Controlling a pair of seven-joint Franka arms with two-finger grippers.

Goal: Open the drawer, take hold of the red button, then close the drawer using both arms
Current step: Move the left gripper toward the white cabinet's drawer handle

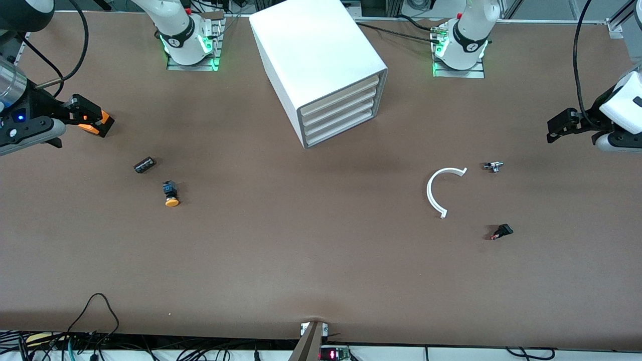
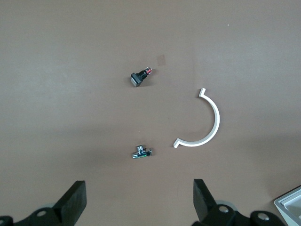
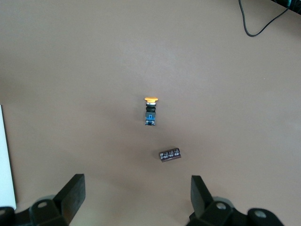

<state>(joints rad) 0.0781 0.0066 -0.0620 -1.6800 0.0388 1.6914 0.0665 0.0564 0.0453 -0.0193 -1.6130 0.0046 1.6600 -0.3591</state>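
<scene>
- Four drawer fronts are stacked in the white cabinet [image 1: 321, 65], which sits near the table's [image 1: 321, 271] edge where the arms' bases stand, about midway along it and turned at an angle. All four look flush, so no drawer [image 1: 337, 107] is open yet, and I cannot tell which one the task means.
- No red-capped button shows anywhere; I judge it is inside one of the shut drawers.
- Left gripper [image 2: 139, 200] hangs over the table near the left arm's end, fingers spread wide and holding nothing.
- Right gripper [image 3: 138, 197] hangs over the right arm's end, near that edge, also spread and empty.
- Loose parts lie under the left gripper: a white half-ring [image 1: 441, 189], a small metal fitting [image 1: 494, 166], and a small black part with a reddish tip [image 1: 501, 232] closer to the front camera's edge.
- Toward the right arm's end lie an orange-capped button [image 1: 170, 193] and a dark cylinder [image 1: 144, 164] just beside it.
- Risk: the orange-capped button has the same form as the target, so a grasp there would take the wrong piece.
- Risk: the drawer fronts have no handle, so fingers may slip off the thin lip, or catch a neighbouring drawer.
- Risk: the cabinet looks light and free-standing, so a pull by one arm could drag or turn it unless the other steadies it.
</scene>
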